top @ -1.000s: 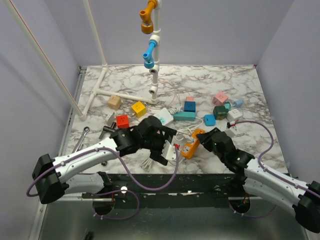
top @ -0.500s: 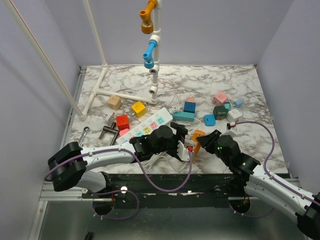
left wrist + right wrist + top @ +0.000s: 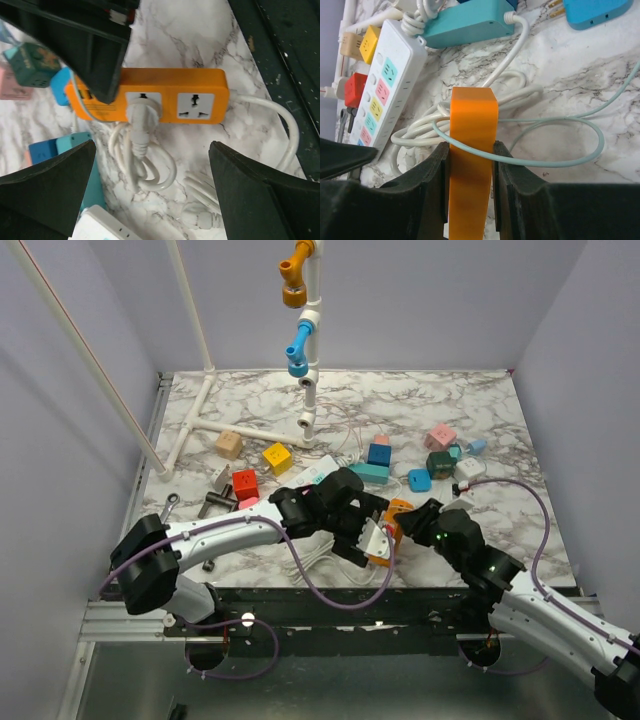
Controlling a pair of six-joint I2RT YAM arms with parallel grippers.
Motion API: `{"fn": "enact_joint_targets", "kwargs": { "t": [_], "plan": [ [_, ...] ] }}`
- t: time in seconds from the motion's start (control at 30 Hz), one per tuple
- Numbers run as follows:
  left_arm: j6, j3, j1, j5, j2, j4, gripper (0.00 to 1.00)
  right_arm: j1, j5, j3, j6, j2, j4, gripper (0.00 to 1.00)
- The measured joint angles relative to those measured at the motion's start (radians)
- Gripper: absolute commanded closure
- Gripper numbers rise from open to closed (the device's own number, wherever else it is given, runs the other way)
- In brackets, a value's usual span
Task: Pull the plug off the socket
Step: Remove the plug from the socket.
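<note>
Over the near edge of the marble table [image 3: 480, 420], top view: both arms meet at an orange power strip [image 3: 396, 509]. The left gripper [image 3: 372, 533] hangs above it and the right gripper [image 3: 415, 521] is at its right end. A long white power strip [image 3: 312, 476] with pastel outlets lies just behind the left wrist, mostly covered. Left wrist view: the left gripper [image 3: 152, 150] is spread wide, and its fingers [image 3: 50, 195] stand either side of a white plug [image 3: 143, 112], touching nothing. The plug sits in one outlet of the orange power strip [image 3: 170, 95]; the outlet beside it is free. The white cord [image 3: 150, 172] loops on the marble below the plug. The right gripper [image 3: 90, 45] covers the strip's other end. Right wrist view: the right gripper [image 3: 470, 147] pinches the orange power strip [image 3: 472, 125] across its narrow width, both pads against its sides. A thin pale cable [image 3: 560, 156] drapes over the strip, and the plug is not visible from here. The white power strip [image 3: 380, 95] shows no plug in its outlets, so I take the orange one as the socket. Judgement: the strip is braced and the left hand is lined up, but the plug is not yet grasped. Next, the left gripper should lower until its fingers flank the plug body rather than the cord, then close firmly. It should then draw straight out along the pins while the right holds.
</note>
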Motion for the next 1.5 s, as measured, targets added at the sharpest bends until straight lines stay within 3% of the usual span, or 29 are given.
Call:
{"fn": "enact_joint_targets", "kwargs": {
  "t": [0.17, 0.47, 1.0, 1.3, 1.5],
  "plan": [
    [0.01, 0.065, 0.027, 0.048, 0.077, -0.112, 0.1, 0.0, -0.004, 0.034, -0.055, -0.002, -0.006, 0.99],
    [0.014, 0.13, 0.033, 0.051, 0.158, -0.14, 0.24, 0.0, -0.026, 0.06, -0.099, -0.002, -0.013, 0.99],
    [0.029, 0.196, 0.035, 0.015, 0.236, -0.147, 1.0, -0.001, -0.047, 0.06, -0.106, -0.002, -0.04, 1.0],
    [0.011, 0.195, 0.029, -0.022, 0.236, -0.139, 1.0, -0.001, -0.032, 0.06, -0.089, 0.01, -0.039, 0.99],
    [-0.008, 0.172, 0.029, -0.062, 0.202, -0.149, 1.0, -0.001, 0.008, 0.059, -0.03, 0.111, -0.031, 0.99]
  ]
}}
